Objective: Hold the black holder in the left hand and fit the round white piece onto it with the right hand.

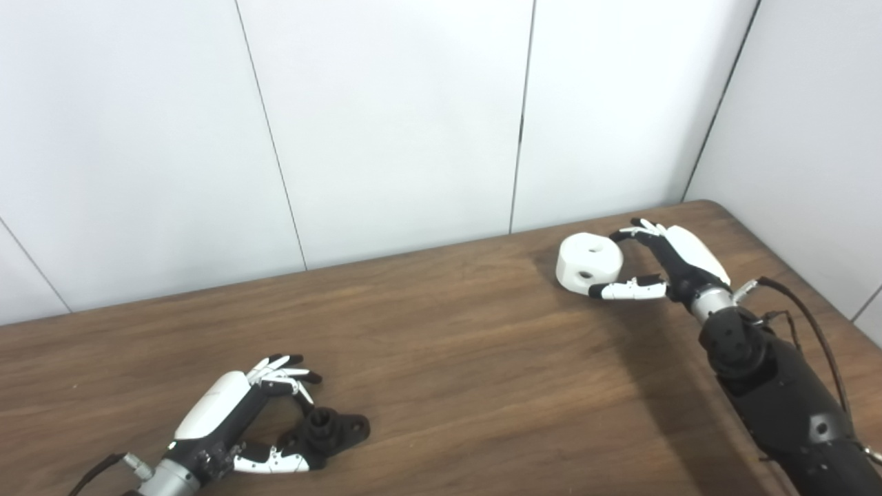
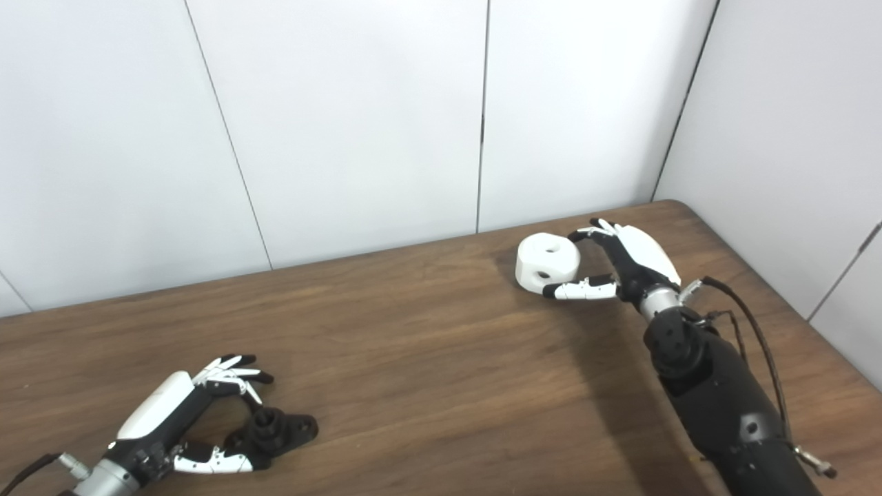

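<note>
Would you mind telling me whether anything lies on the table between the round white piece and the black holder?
Nothing visible does. Only bare wooden table lies between the round white piece by the right hand and the black holder by the left hand.

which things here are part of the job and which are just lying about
Part of the job:
- black plastic holder, on the table at the left hand
- round white piece with holes, between the right hand fingers and thumb

Just there:
- brown wooden table
- white panelled wall
- nothing else loose in view
</note>
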